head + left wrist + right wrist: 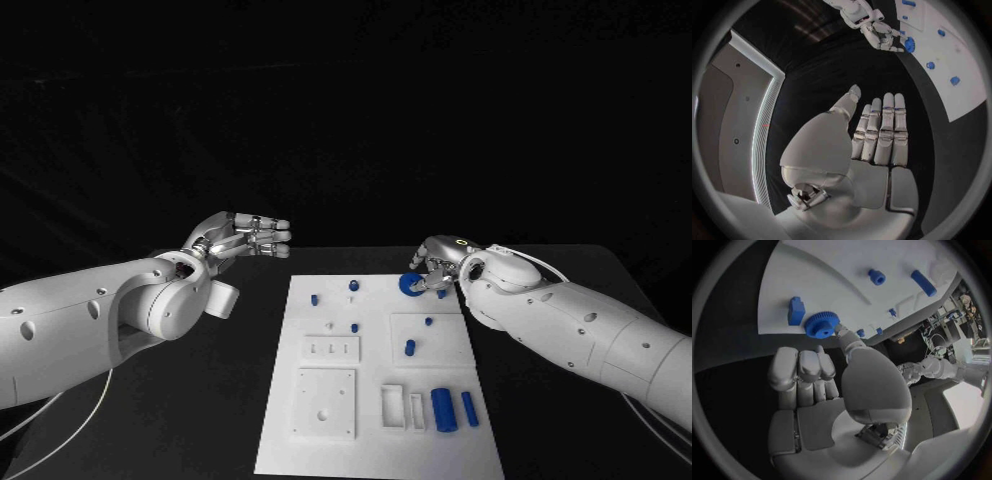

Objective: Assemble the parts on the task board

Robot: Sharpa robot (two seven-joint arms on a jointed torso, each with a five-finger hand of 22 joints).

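Gear (821,324), blue, sits on the task board near its far right corner, the right hand's (437,268) thumb at it; left hand (242,238) hovers off the board, fingers straight, holding nothing.

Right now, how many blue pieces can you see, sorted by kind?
gear, on the board by the right hand: 1
long rods: 2
small pegs and blocks: 6
total: 9
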